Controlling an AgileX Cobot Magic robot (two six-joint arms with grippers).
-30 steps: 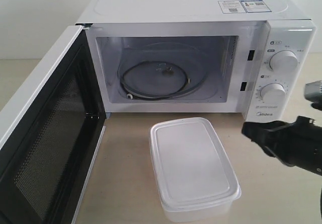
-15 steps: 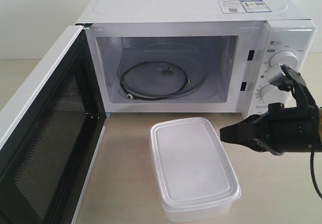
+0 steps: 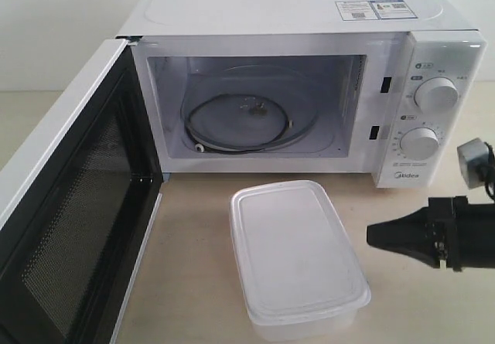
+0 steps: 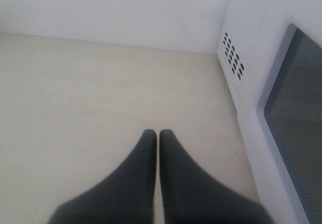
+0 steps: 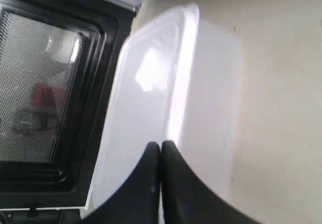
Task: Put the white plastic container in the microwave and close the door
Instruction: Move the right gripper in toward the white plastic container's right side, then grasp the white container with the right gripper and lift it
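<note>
The white plastic container [image 3: 296,257] sits with its lid on, on the table in front of the microwave [image 3: 309,73]. The microwave's door [image 3: 73,220] stands swung wide open at the left, and a coiled dark cable lies on the glass turntable [image 3: 240,124] inside. My right gripper [image 3: 370,236] is shut and empty, pointing at the container's right side from a short way off; the right wrist view shows the container [image 5: 171,103] just beyond the right gripper [image 5: 161,144], beside the door's window [image 5: 40,83]. My left gripper [image 4: 158,132] is shut, empty, over bare table beside the door's outer face [image 4: 297,113].
Two round dials [image 3: 435,94] sit on the microwave's right panel. A grey camera sits on the right arm. The beige table [image 3: 193,267] runs between the open door and the container. A white wall [image 4: 115,7] stands behind the left gripper.
My right arm swung: half a second ago its tip reached close to the container's right edge, higher up; now it has pulled back to the right and lower. The container has not moved.
</note>
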